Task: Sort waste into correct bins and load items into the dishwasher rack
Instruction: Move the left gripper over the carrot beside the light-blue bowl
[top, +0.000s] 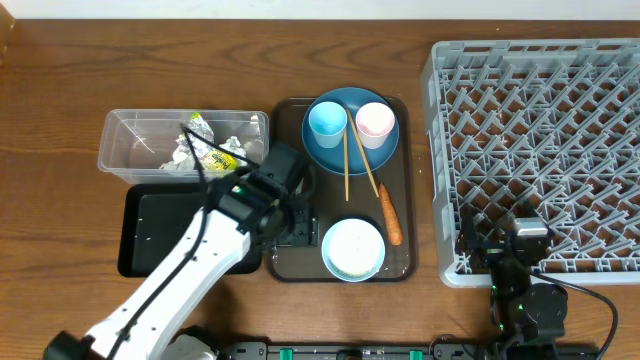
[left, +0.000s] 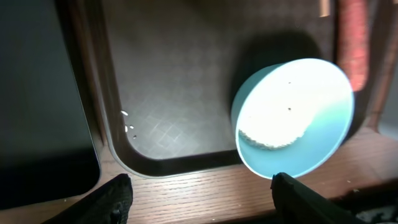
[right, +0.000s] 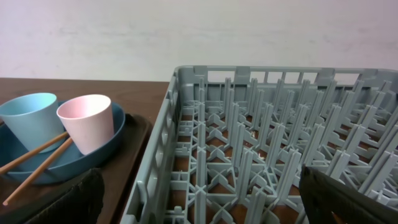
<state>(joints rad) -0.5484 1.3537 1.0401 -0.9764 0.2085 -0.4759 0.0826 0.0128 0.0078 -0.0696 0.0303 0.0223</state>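
Note:
The pale blue bowl with white rice in it sits at the near end of the brown serving tray; it also shows in the left wrist view. The orange carrot and wooden chopsticks lie on the tray. The light blue cup and pink cup stand on the dark blue plate. Tissue and a yellow-green wrapper lie in the clear tub. My left gripper is open and empty, over the tray's near left corner beside the bowl. My right gripper is open at the rack's near left corner.
The black tray lies left of the serving tray, under my left arm. A few loose rice grains lie on the serving tray. The grey dishwasher rack fills the right side. Bare wood table lies beyond the bins.

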